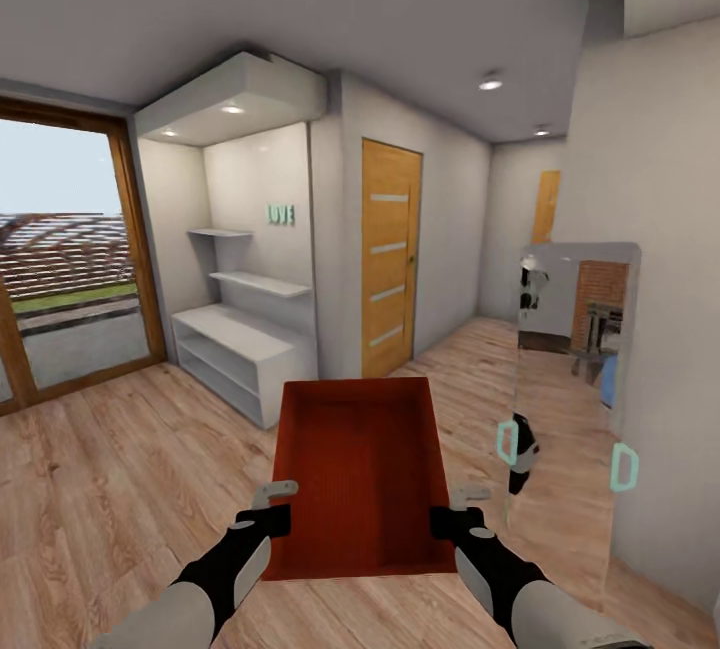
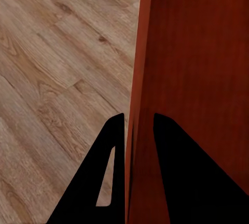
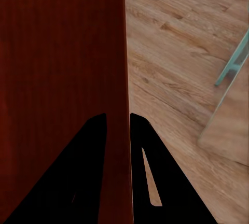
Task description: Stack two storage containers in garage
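Presently one storage container point(image 1: 365, 474) is carried in front of the robot, above the light wood-plank floor point(image 1: 120, 469) of a room with a white shelving unit point(image 1: 240, 349), a wooden door point(image 1: 390, 259) and a glazed door point(image 1: 60, 269) to the outside. The left tool point(image 1: 278, 509) is clamped on the container's left wall and the right tool point(image 1: 455, 511) on its right wall, both near the end closest to the robot. In the left wrist view, the left tool's fingers point(image 2: 111, 172) straddle the thin orange-red wall point(image 2: 136, 105), one inside and one outside; the right wrist view shows the same arrangement at the right tool point(image 3: 118, 156).

Risk assessment: the grip is on two thin rims only, at the near end, so the far end hangs unsupported. A jolt in travel, or either arm drifting outward, could let the wall slip from between the fingers and tip the bin forward. A mirrored panel point(image 1: 570, 409) with pale green handles point(image 1: 507, 441) stands close on the right; a turn towards it could strike the container's far corner. The narrow passage ahead presents the same hazard.
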